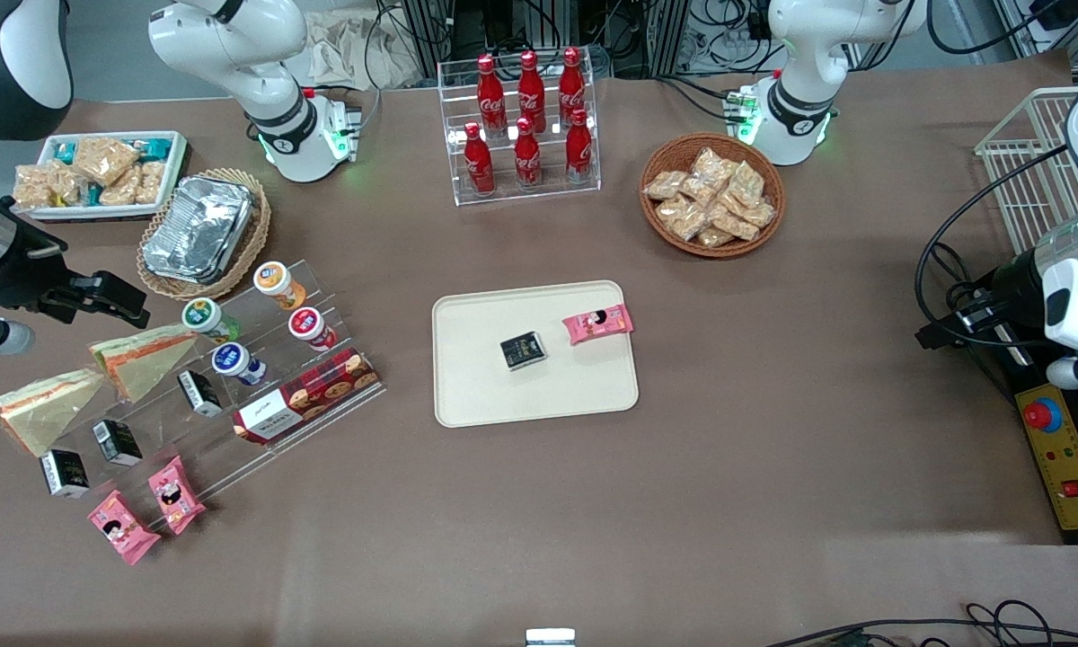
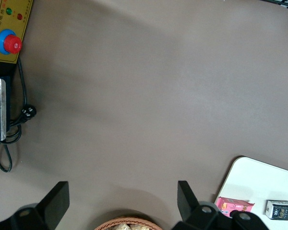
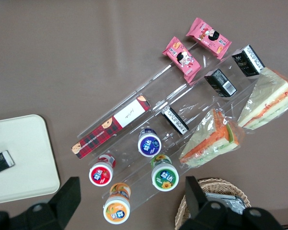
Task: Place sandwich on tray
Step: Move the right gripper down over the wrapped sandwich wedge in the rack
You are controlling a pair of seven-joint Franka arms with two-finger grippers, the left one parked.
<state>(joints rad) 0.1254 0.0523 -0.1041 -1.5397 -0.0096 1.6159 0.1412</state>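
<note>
The sandwich [image 1: 40, 409] [image 3: 269, 100], a clear-wrapped pale wedge with a thin orange-red and green edge, lies on the clear stepped stand at the working arm's end. Beside it is a similar wedge [image 1: 139, 355] [image 3: 211, 139] with a broad orange band. The cream tray [image 1: 539, 395] [image 3: 19, 158] [image 2: 264, 179] sits mid-table and carries a small black box [image 1: 523, 350] and a pink snack pack [image 1: 598, 323]. My gripper [image 1: 124, 302] [image 3: 132, 194] hangs open in the air, holding nothing. It is farther from the front camera than both wedges and above the lidded cups.
A clear stepped stand [image 1: 260, 395] holds lidded cups [image 3: 150, 143], black boxes, a red biscuit box [image 1: 305, 395] and pink packs [image 1: 175, 494]. A wicker basket with a foil tray [image 1: 199, 229] is close by the gripper. A cola rack [image 1: 525, 121] and a snack basket [image 1: 711, 195] stand farther back.
</note>
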